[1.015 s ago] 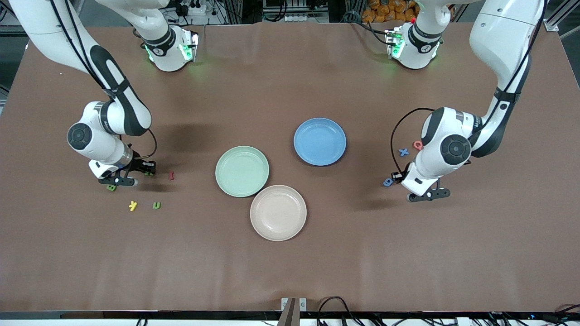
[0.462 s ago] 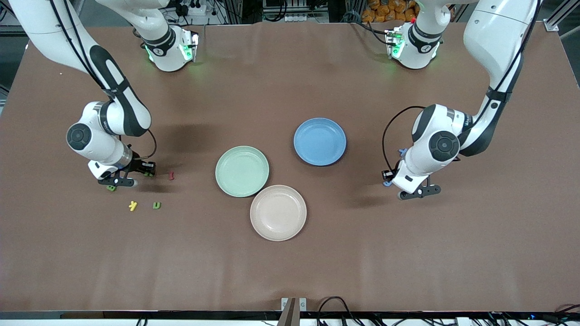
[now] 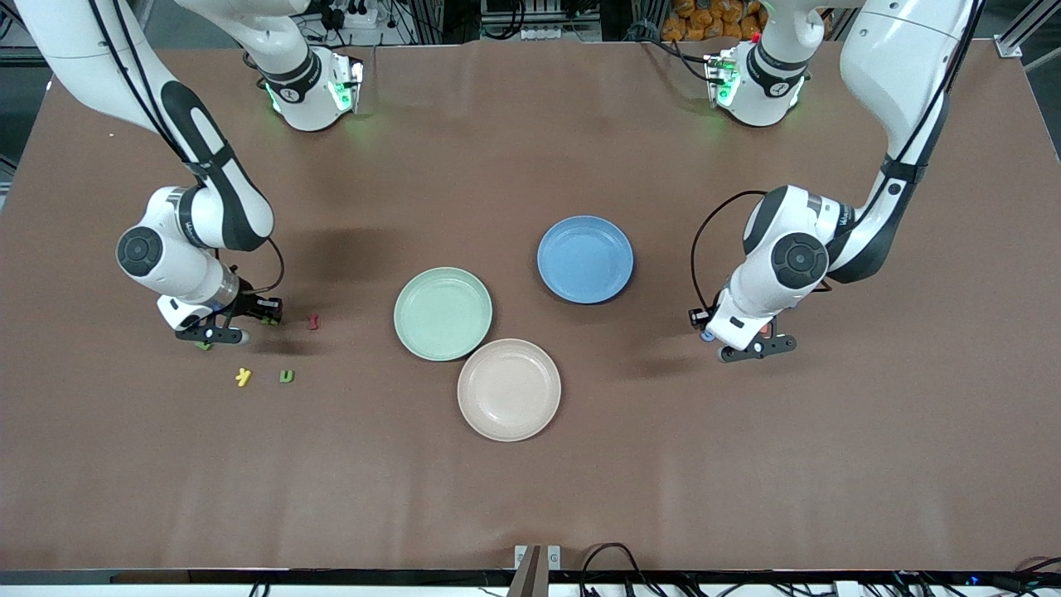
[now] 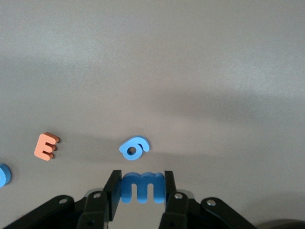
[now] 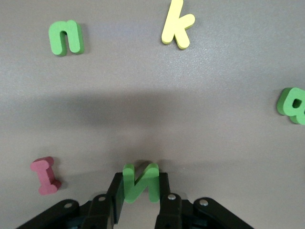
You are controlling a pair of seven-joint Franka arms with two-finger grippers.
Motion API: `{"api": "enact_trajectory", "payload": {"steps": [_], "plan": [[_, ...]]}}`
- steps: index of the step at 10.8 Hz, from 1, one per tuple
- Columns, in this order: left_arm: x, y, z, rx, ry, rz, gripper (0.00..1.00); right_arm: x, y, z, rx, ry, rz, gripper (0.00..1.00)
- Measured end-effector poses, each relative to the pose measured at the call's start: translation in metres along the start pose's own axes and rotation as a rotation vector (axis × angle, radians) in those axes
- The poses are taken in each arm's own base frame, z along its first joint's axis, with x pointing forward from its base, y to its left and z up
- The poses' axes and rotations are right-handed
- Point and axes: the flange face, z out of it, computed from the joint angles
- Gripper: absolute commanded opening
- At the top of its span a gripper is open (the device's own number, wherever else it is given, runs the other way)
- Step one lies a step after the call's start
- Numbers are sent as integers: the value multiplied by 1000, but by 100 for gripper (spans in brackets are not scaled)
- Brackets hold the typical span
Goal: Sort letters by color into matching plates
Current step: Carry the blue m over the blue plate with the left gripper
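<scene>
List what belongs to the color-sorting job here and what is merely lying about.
Job:
- blue m, in left gripper
- green N, in right gripper
- blue 6
- green n
- green plate
- blue plate

Lying about:
- orange E
- yellow k
- red I
- beige plate

Blue m (image 4: pixel 142 187) and green N (image 5: pixel 140 182) gripped upright; 3 plates (image 3: pixel 443 313) clustered mid-table.

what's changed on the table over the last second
The left gripper, shut on a blue m, carried it toward the blue plate. The right gripper, shut on a green N, barely shifted. Plates and loose letters stayed put.
</scene>
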Motion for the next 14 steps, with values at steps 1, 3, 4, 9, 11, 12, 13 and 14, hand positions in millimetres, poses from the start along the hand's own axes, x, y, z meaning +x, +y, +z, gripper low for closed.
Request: {"api": "enact_trajectory", "payload": {"steps": [1, 3, 4, 9, 11, 12, 13, 14], "plan": [[-1, 2, -1, -1, 1, 3, 0, 0, 0, 0, 0, 1, 0, 27], [-5, 8, -2, -2, -4, -4, 0, 1, 0, -1, 0, 2, 0, 27], [-9, 16, -4, -7, -6, -13, 0, 1, 0, -1, 0, 3, 0, 27], [-37, 72, -18, -23, -1, -64, 0, 8, -1, -11, 1, -19, 0, 27], [-45, 83, -18, -22, -1, -70, 0, 10, -1, -13, 1, -17, 0, 27], [-47, 86, -17, -21, -2, -71, 0, 11, -1, -13, 1, -16, 0, 27], [-49, 89, -16, -19, -6, -81, 0, 11, -1, -14, 1, -15, 0, 27], [-53, 94, -13, -16, -11, -92, 0, 12, -1, -14, 1, -14, 0, 27]]}}
